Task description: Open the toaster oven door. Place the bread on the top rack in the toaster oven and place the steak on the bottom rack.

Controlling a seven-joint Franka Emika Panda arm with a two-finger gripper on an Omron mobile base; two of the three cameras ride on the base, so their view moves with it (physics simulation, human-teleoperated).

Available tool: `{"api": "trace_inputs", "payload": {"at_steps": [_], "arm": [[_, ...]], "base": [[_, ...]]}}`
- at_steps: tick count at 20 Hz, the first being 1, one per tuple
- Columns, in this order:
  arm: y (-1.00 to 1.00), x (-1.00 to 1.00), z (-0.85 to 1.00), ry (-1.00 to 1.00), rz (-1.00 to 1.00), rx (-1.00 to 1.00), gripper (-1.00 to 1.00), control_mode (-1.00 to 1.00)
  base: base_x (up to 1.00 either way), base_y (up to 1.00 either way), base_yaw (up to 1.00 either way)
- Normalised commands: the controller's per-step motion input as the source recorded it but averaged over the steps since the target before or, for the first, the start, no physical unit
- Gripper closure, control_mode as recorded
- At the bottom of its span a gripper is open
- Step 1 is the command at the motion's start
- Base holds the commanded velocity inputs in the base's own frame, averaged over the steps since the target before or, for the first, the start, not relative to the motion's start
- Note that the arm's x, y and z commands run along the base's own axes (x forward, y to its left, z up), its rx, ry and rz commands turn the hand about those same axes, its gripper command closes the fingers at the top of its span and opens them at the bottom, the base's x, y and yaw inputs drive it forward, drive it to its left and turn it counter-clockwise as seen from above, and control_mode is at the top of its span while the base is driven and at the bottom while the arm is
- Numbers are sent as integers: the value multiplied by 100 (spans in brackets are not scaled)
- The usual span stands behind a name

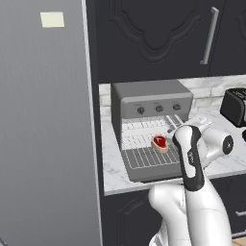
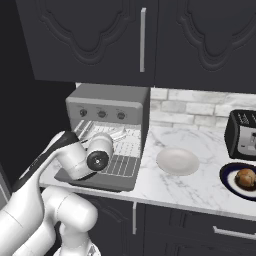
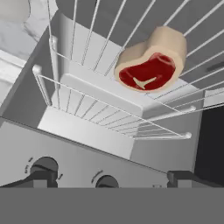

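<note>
The steak (image 1: 159,142) lies flat on the bottom rack (image 1: 144,156), a silvery wire grid pulled out over the lowered toaster oven door (image 1: 153,173); in the hand view the red piece with its tan rim (image 3: 151,63) rests on the bars toward the rack's outer part, with a second wire rack (image 3: 109,111) set higher in the cavity (two racks in all). The toaster oven (image 1: 149,93) stands on the marble bench (image 2: 200,185) at its left end, its door folded down flat toward the near edge, three dark knobs in a row on its panel.

The bread (image 2: 246,178), one round brown bun, sits on a dark plate (image 2: 230,187) at the right of the bench, well apart from the oven. Between them lies one pale empty dish (image 2: 177,161), and one black toaster (image 2: 242,134) stands at the far right by the wall.

The arm rises from below the bench edge, its wrist bent over the open door so the hand points into the oven mouth. The gripper (image 3: 109,179) hovers just before the knob panel, its two fingertips (image 3: 39,178) spread wide and holding nothing.
</note>
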Motion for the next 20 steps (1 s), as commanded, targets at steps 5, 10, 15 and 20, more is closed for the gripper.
{"api": "trace_inputs", "payload": {"at_steps": [5,10,15,20], "arm": [[31,11,0,6,-23,69,-100,-100],[12,5,-1,15,-18,59,-100,-100],[0,0,-19,5,-12,28,-100,-100],[35,0,0,-2,-8,-4,-100,-100]], "base": [[0,0,0],[0,0,0],[0,0,0],[0,0,0]]}}
